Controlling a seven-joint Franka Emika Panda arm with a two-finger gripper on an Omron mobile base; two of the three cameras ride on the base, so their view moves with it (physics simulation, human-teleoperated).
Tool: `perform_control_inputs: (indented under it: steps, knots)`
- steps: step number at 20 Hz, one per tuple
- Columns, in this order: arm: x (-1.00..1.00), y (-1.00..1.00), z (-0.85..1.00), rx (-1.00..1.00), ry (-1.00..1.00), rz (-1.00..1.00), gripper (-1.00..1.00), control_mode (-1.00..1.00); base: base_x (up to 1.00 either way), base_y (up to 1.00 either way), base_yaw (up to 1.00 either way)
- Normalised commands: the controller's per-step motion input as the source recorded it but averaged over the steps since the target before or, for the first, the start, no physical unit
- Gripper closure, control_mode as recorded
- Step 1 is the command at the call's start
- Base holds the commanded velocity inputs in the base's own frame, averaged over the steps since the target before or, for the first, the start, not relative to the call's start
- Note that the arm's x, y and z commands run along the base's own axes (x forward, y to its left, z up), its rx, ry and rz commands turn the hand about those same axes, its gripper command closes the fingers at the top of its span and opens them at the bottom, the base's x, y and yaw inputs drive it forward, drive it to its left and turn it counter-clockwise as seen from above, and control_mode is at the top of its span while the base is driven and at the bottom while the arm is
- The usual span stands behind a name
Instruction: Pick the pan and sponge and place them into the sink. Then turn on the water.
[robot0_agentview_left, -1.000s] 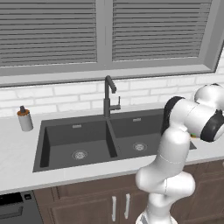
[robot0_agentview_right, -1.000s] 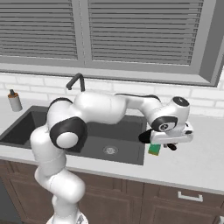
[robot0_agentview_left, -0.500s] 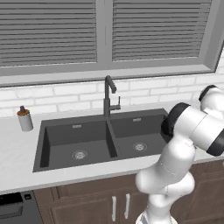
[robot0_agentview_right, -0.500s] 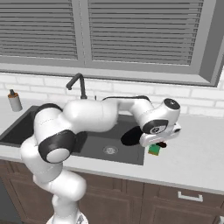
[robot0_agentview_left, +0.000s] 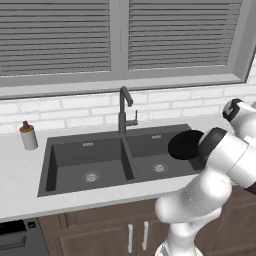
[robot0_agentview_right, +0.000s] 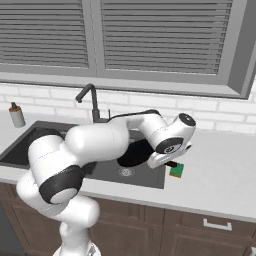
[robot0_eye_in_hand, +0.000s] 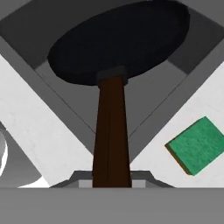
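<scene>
1. Right in front of the tool (robot0_eye_in_hand: 112, 186) the pan (robot0_eye_in_hand: 118, 41) hangs out over the right basin of the sink (robot0_agentview_left: 65, 165). Its long dark handle (robot0_eye_in_hand: 111, 135) runs straight back into the tool, which is clamped narrow on the end of it. So the pan is held and up in the air, not set down yet.

2. Step in hand, I'd say: carrying the pan to the sink, first half of the pick-and-place. From the left base view the pan's round body (robot0_agentview_left: 186, 144) sits above the right basin's far side, near the rim.

3. Next move probably calls for lowering it until the bottom rests on the basin floor, then letting go. The handle is long, so it may end up leaning on the sink edge. Worth watching the angle.

4. The sponge (robot0_eye_in_hand: 197, 144) is off to the tool's right, green side up, lying on the bench (robot0_agentview_right: 220, 175) just beside the sink's corner. It's untouched, and it's the next pickup after the pan.

5. Other stuff: the gooseneck faucet (robot0_agentview_left: 125, 107) with its little side lever stands beyond the pan, between the two basins. It could get bumped if the pan swings that way. No water running that I can see.

6. The soap bottle (robot0_agentview_left: 28, 136) is way off past the other basin, no bother.
</scene>
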Motion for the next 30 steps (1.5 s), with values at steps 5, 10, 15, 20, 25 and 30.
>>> perform_control_inputs:
  steps: [5,10,15,20,25,30]
  knots:
    - [0.1,0.31,-0.05,0.0,0.01,0.1,1.0,-1.0,0.0,0.0,0.0]
    - [0.25,0.24,-0.09,0.0,0.03,0.05,1.0,-1.0,0.0,0.0,0.0]
    - [0.22,0.28,-0.14,0.0,0.01,0.05,1.0,-1.0,0.0,0.0,0.0]
    - [0.15,0.24,-0.21,0.0,0.01,0.04,1.0,-1.0,0.0,0.0,0.0]
    - [0.12,0.24,-0.27,0.0,0.01,0.03,1.0,-1.0,0.0,0.0,0.0]
    - [0.12,0.24,-0.25,0.0,0.0,0.03,1.0,-1.0,0.0,0.0,0.0]
